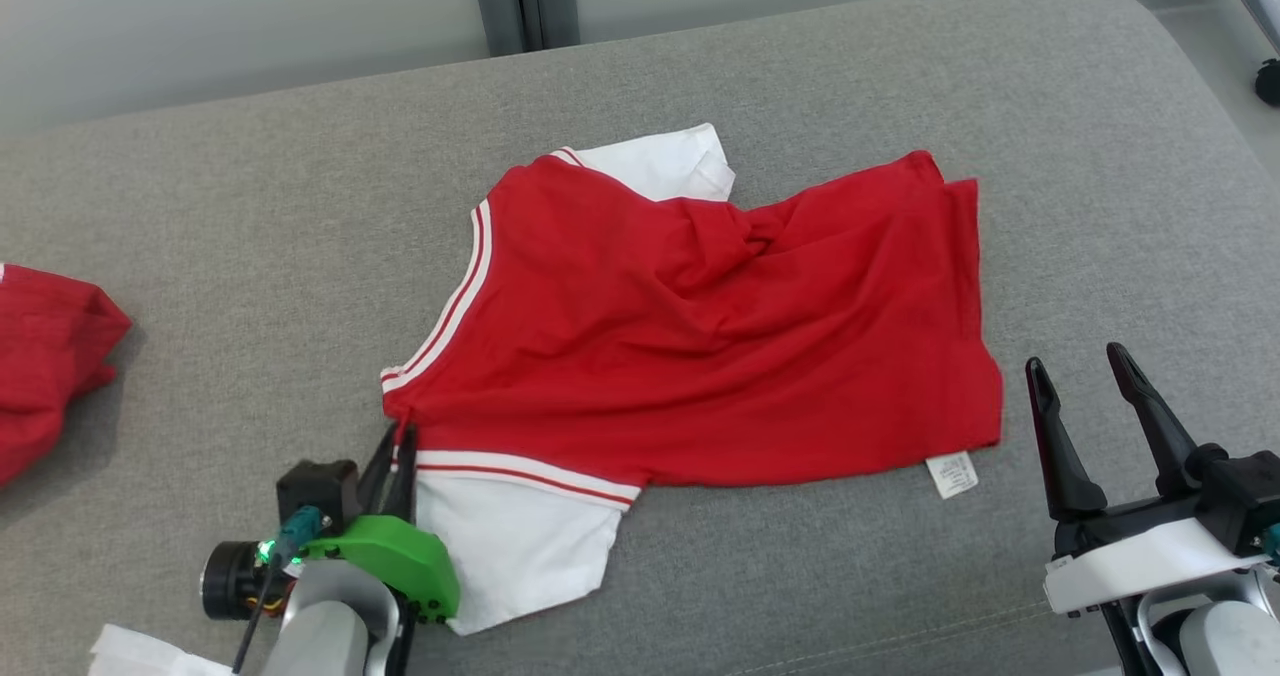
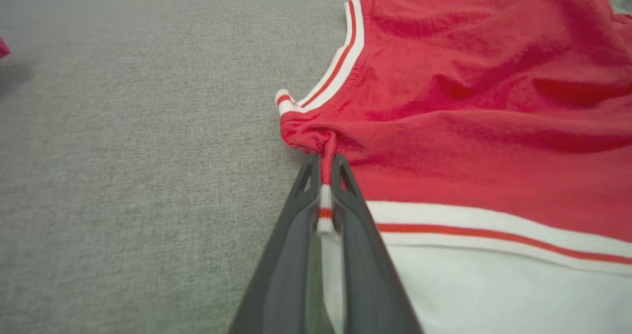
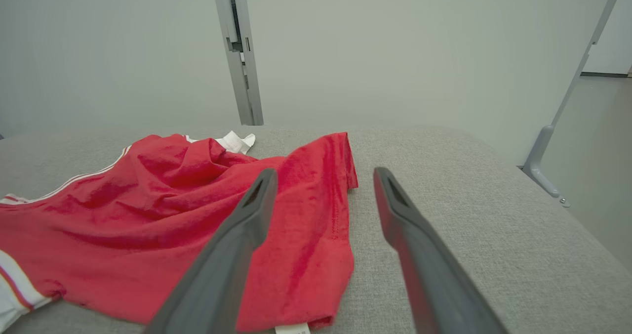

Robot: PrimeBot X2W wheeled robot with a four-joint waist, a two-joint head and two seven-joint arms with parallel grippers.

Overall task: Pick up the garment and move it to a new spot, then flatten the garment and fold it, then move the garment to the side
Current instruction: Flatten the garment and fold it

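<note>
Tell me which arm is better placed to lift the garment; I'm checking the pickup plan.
Left. The left end effector is shut on the garment near its striped sleeve seam; the right end effector stands open beside the hem, holding nothing.

The right gripper (image 3: 326, 173) holds its two dark fingers spread wide, one crossing the crumpled red garment (image 3: 148, 210), the other crossing the bare grey fabric surface (image 3: 469, 186) before a pale wall (image 3: 395, 52).
</note>
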